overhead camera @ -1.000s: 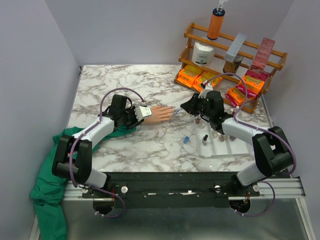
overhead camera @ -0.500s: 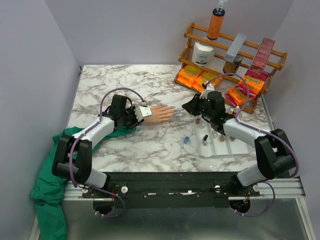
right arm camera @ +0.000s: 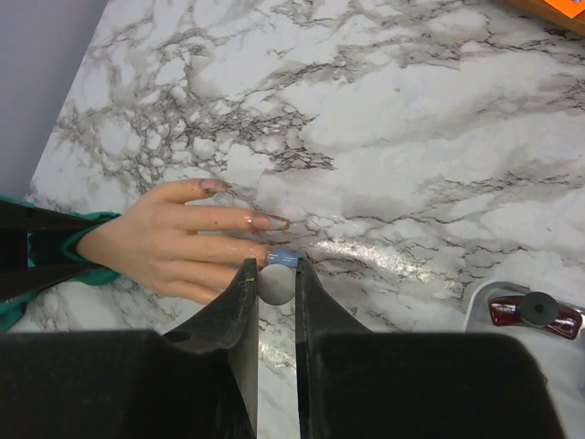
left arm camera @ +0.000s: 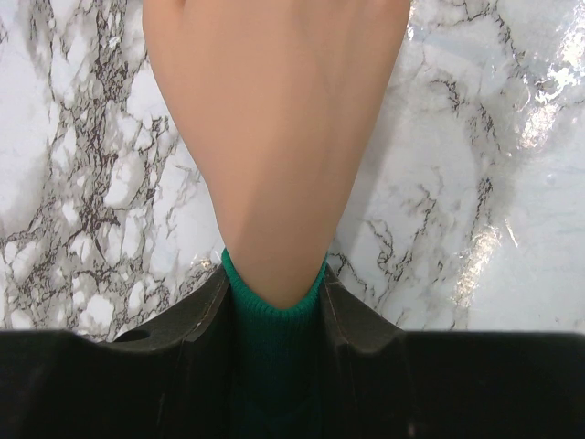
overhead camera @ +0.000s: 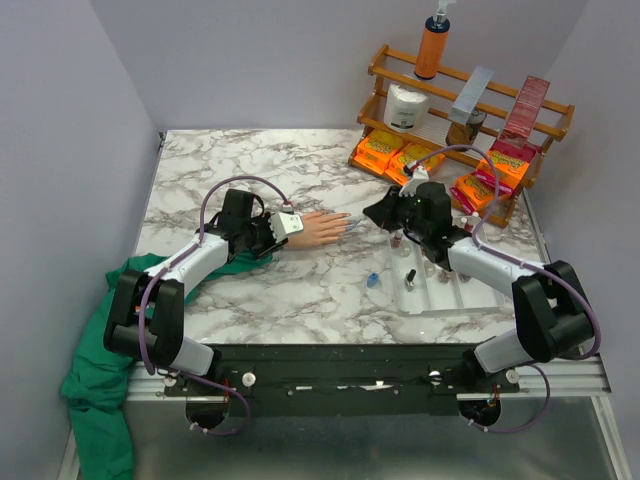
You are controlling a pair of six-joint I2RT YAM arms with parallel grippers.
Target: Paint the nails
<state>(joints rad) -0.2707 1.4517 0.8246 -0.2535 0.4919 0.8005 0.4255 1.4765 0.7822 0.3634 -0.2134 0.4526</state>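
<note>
- Right pincer [right arm camera: 275, 267] has edged toward the fake hand [right arm camera: 164, 245], clamped on the brush [right arm camera: 276, 285] at a nail [right arm camera: 281, 259].
- Left pincer [left arm camera: 274, 285] grips the sleeve [left arm camera: 274, 343]; I judge painting under way.

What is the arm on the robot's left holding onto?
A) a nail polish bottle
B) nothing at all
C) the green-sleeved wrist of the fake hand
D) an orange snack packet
C: in the left wrist view the left end effector is closed around the green sleeve at the wrist of the fake hand.
</note>
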